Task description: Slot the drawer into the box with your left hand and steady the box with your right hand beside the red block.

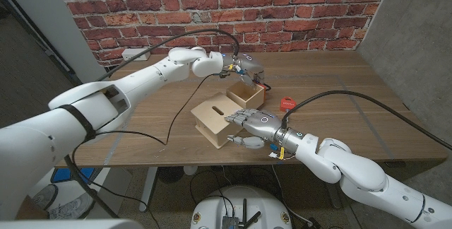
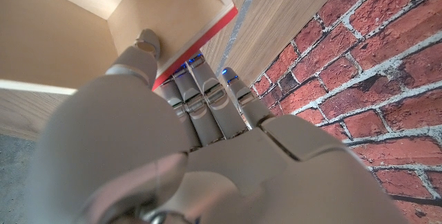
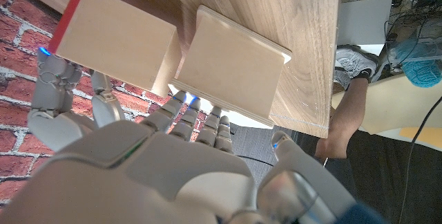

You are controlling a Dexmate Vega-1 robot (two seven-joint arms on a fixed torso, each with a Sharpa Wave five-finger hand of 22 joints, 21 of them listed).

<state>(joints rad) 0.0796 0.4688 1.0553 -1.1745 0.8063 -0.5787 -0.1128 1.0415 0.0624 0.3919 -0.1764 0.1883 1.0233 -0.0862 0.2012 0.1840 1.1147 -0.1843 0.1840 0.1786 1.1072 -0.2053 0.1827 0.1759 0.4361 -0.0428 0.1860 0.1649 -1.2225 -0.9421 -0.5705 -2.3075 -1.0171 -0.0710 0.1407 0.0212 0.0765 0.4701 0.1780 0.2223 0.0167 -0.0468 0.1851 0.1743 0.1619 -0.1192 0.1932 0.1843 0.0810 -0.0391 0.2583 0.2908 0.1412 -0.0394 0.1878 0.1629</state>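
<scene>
Against the left robot hand [image 1: 244,65] sits the drawer [image 1: 245,96].

The left arm stretches far forward across the table, its left hand [image 1: 244,65] gripping the drawer [image 1: 246,96] by the far wall, thumb inside, fingers [image 2: 207,99] outside. The right arm reaches in bent, its right hand [image 1: 256,121] pressing extended fingers [image 3: 185,117] against the box [image 1: 216,119].
</scene>
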